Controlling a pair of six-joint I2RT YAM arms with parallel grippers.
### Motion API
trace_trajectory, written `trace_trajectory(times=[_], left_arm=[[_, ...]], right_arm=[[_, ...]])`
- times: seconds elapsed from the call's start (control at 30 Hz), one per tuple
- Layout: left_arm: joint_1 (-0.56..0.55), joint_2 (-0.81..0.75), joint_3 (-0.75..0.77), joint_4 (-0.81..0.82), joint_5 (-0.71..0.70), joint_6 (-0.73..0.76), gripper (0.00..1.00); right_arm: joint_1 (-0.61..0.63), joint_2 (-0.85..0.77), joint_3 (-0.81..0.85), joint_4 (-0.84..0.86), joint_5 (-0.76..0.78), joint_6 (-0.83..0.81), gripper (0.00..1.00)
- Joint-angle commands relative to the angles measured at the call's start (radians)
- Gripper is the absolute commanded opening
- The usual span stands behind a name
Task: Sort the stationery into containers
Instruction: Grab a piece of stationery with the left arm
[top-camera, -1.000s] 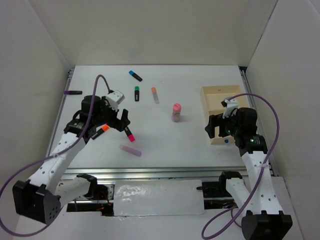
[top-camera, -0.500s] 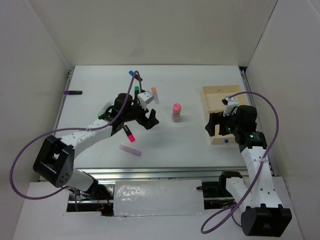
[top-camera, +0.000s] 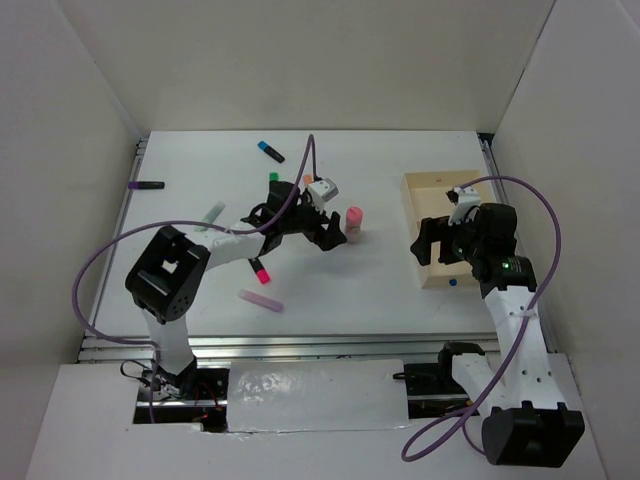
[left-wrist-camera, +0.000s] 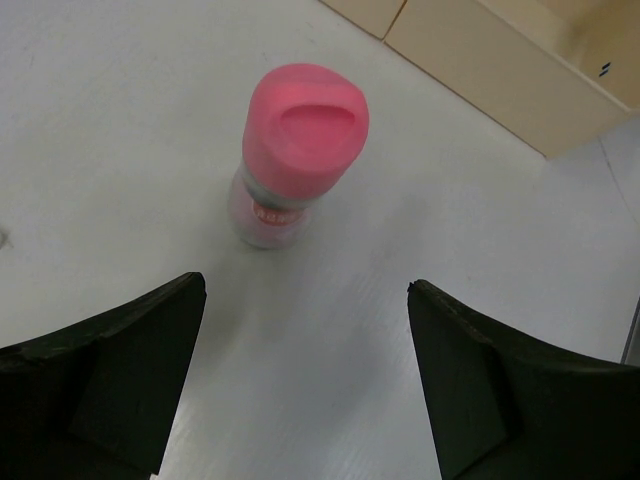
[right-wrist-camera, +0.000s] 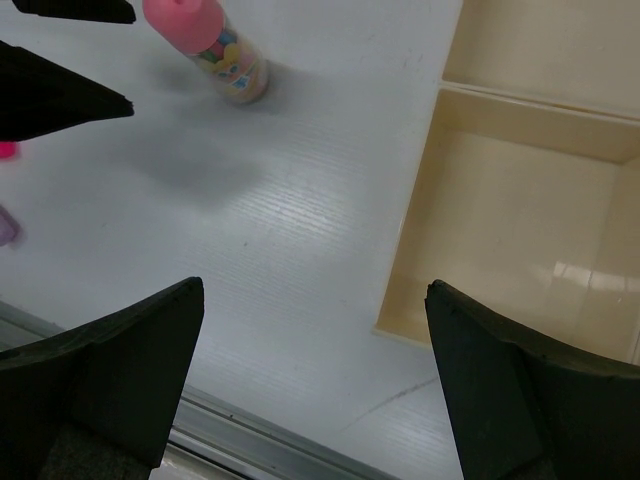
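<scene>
A pink tube (top-camera: 353, 222) stands upright mid-table. My left gripper (top-camera: 330, 235) is open and empty just left of it; in the left wrist view the tube (left-wrist-camera: 300, 150) stands just beyond the gripper (left-wrist-camera: 305, 290). The tan plastic tray (top-camera: 430, 195) sits at the right. My right gripper (top-camera: 430, 250) is open and empty over the tray's left wall (right-wrist-camera: 420, 230), with the gripper (right-wrist-camera: 315, 290) above the table. Markers lie scattered: blue (top-camera: 270, 151), purple (top-camera: 147, 185), pale green (top-camera: 210, 214), pink-ended (top-camera: 259, 270), pale purple (top-camera: 261, 300).
A green marker (top-camera: 272, 178) and an orange one (top-camera: 308, 181) lie partly hidden behind the left arm. The tray has a blue dot (top-camera: 453, 283) on its near rim. A metal rail runs along the table's near edge (right-wrist-camera: 250, 425).
My left arm has swung right from the markers at the left to the pink tube, jaws open. The right gripper has shifted only slightly by the tray.
</scene>
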Motion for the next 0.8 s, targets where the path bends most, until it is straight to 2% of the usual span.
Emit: trace_trajectory(times=[0.0,0.47,0.77], left_arm=[[-0.022,0.045,0.047,0.135,0.020,-0.019,0.95],[-0.039,0.191,0.173,0.186,0.026,-0.075,0.93],[-0.039,0.226,0.223,0.192,0.031,-0.087,0.76]], right_arm=[[-0.008,0.021,0.055,0.006,-0.016,0.011,0.98],[-0.009,0.053,0.056,0.013,-0.010,0.008,0.98],[-0.009,0.061,0.049,0.019,-0.010,0.010,0.98]])
